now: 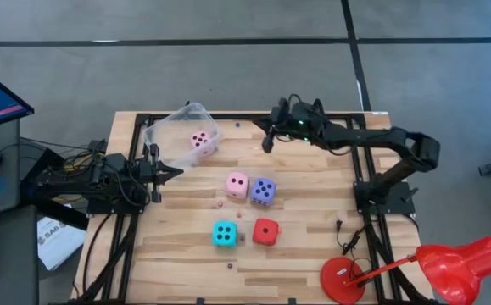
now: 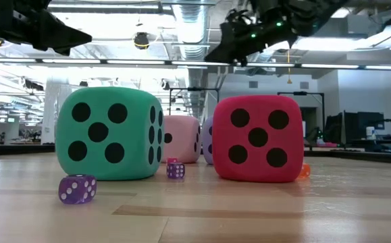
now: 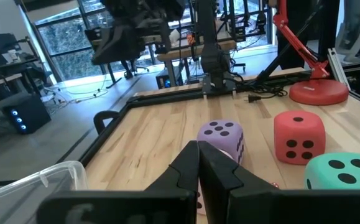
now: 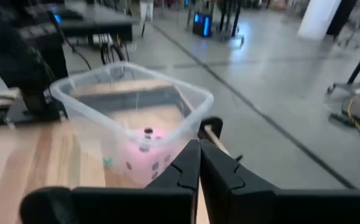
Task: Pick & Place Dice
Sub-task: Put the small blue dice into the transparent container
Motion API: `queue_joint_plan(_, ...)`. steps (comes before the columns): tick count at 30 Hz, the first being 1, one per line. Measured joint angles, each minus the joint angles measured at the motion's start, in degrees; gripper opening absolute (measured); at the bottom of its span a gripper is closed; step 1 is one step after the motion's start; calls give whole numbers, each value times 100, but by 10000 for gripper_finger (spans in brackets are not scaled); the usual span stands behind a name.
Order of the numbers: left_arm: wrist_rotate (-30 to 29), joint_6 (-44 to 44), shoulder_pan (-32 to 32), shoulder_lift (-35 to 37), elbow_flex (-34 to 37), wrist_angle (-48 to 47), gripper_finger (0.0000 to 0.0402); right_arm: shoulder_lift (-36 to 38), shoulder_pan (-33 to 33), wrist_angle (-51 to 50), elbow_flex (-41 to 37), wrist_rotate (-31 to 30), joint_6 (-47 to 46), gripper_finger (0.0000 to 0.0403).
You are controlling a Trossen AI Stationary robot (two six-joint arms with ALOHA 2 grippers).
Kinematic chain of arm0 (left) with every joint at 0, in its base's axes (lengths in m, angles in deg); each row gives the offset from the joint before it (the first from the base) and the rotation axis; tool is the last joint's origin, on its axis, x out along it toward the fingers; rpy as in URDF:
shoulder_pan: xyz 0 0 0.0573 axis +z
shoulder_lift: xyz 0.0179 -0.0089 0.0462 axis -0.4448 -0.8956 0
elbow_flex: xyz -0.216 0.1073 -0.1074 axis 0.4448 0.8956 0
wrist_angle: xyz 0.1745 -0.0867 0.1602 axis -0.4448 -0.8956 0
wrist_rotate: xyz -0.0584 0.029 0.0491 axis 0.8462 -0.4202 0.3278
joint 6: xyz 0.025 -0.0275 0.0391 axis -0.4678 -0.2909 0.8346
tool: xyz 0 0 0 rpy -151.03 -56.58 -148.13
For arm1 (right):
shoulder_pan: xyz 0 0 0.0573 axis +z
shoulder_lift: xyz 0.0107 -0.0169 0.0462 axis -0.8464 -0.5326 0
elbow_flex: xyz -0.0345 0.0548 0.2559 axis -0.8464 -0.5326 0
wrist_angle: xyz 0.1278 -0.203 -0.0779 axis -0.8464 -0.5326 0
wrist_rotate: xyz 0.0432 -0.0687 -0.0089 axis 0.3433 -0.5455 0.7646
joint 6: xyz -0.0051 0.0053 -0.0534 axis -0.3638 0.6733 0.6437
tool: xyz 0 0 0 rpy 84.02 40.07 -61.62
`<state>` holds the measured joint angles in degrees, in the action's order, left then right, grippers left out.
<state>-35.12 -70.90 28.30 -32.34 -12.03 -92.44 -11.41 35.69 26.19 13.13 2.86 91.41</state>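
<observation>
Fingers of both arms, as we record them: left fingers (image 1: 170, 173) pressed together with nothing between them, parked at the tabletop (image 1: 313, 254) edge; right fingers (image 1: 268, 141) likewise closed and empty, raised above the far side.

Dice, five in stock. One pale pink die (image 1: 200, 141) lies inside the clear plastic tub (image 1: 162, 135), between the two sets of fingers and just ahead of the right ones in the right wrist view. A second pink die (image 1: 237, 184) and the violet-blue die (image 1: 263, 191) sit touching or nearly so, ahead of the left fingers. Beyond them and well apart from the right fingers lie the cyan die (image 1: 224, 234) and the red die (image 1: 265, 231), side by side with a gap.

Handling, in our judgement: the cubes look like light foam, soft and matte, likely to give under pressure and not slip. We would take one across two opposite flat faces at mid-height, opening wide first.

Also noted: a red desk lamp (image 1: 449, 267) and several tiny dice (image 2: 77, 188) scattered on the wood.
</observation>
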Motion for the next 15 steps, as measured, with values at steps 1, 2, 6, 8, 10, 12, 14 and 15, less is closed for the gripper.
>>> queue_joint_plan(1,-2,0,0,0,0,0,0,-111,-17,-180,170,0,4,4)
queue_joint_plan(2,0,0,0,0,0,-2,0,-217,-23,-341,323,-1,8,3)
queue_joint_plan(6,0,0,0,0,0,-1,0,-602,-103,-1095,904,1,18,2)
queue_joint_plan(8,-1,0,0,0,0,0,0,-729,-166,-1400,1120,4,94,4)
queue_joint_plan(10,0,0,0,0,-2,0,0,-870,-220,-1554,1327,12,235,5)
queue_joint_plan(12,0,0,0,0,-2,0,0,-987,-280,-1756,1499,21,346,4)
queue_joint_plan(14,0,0,0,0,-2,0,0,-1121,-344,-1900,1683,76,476,3)
queue_joint_plan(15,-1,0,0,0,-2,-1,0,-1169,-386,-2010,1761,171,555,2)
